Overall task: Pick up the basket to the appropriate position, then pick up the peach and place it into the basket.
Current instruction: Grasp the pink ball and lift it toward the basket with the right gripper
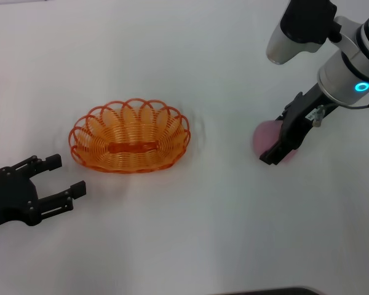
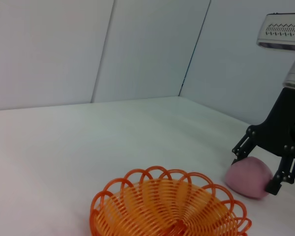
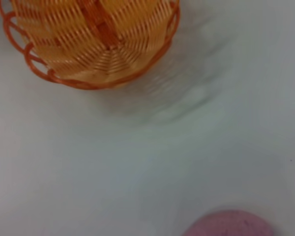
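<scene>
The orange basket [image 1: 130, 135] sits upright on the white table, left of centre, and is empty. It also shows in the left wrist view [image 2: 167, 206] and the right wrist view [image 3: 93, 44]. The pale pink peach [image 1: 264, 136] lies on the table at the right, also seen in the left wrist view [image 2: 248, 177] and the right wrist view [image 3: 231, 223]. My right gripper [image 1: 277, 153] is down over the peach. In the left wrist view this gripper [image 2: 259, 172] stands open with one finger on each side of the fruit. My left gripper [image 1: 67, 174] is open and empty, low at the front left, a little short of the basket.
The white table [image 1: 190, 233] spreads around both objects, with a gap between basket and peach. Grey walls [image 2: 137, 49] meet in a corner beyond the table's far side. A dark edge [image 1: 264, 291] shows at the very front.
</scene>
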Available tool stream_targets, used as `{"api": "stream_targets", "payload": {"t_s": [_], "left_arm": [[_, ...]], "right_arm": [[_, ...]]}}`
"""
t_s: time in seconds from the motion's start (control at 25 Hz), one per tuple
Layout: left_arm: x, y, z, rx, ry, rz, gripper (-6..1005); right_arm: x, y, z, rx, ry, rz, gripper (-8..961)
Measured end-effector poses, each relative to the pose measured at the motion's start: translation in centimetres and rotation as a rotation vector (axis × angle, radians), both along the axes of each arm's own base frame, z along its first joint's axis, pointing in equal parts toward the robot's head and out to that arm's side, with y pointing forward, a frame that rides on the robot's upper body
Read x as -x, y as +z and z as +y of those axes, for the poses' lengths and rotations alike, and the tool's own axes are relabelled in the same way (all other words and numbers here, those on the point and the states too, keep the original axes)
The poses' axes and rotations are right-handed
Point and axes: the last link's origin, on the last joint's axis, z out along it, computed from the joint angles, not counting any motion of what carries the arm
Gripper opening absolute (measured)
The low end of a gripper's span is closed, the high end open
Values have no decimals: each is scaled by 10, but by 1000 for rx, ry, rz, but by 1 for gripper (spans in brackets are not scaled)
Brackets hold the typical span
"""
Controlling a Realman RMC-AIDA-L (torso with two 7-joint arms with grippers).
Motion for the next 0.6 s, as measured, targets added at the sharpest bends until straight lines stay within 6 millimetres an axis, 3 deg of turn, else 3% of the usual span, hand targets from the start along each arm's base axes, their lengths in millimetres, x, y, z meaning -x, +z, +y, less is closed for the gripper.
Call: {"api": "stream_targets", "payload": {"t_s": [0.28,0.56,0.6], "left_arm": [[0,0,0,-1,2,0,827],[0,0,0,1,2,-5,826],[0,0,0,1,1,-5,826]], "right_arm": [[-4,3,4,-43,-4,-11,932],[-3,2,3,-28,2,-12,542],[-3,2,3,-28,2,-12,524]]}}
